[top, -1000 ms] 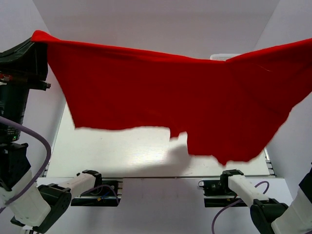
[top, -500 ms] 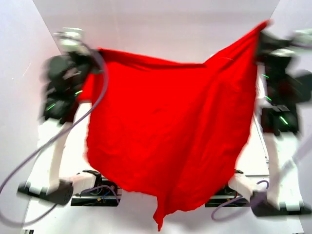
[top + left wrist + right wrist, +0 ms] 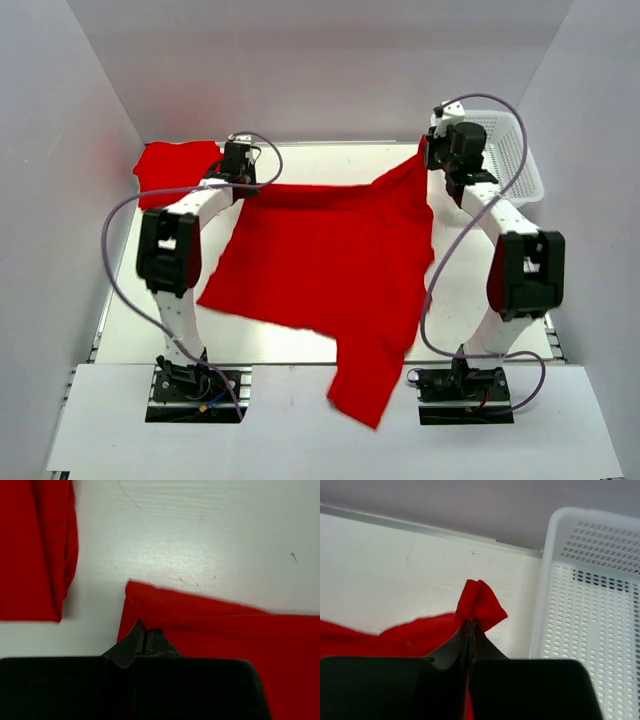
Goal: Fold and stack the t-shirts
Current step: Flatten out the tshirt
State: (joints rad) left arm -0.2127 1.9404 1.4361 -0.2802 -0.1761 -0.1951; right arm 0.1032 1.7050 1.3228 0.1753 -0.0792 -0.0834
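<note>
My left gripper and my right gripper are each pinched tight on a far corner of the t-shirt. The cloth lies spread between them and toward the near edge.

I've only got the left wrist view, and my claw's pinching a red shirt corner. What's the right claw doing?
Observer: The right claw is shut on the same t-shirt's other far corner, beside the white basket.
Operator: Is the shirt lying flat?
Observer: Mostly spread on the table, but one part drapes past the near edge.
Operator: And the red cloth on my left?
Observer: A second t-shirt, in the table's far-left corner.
</note>
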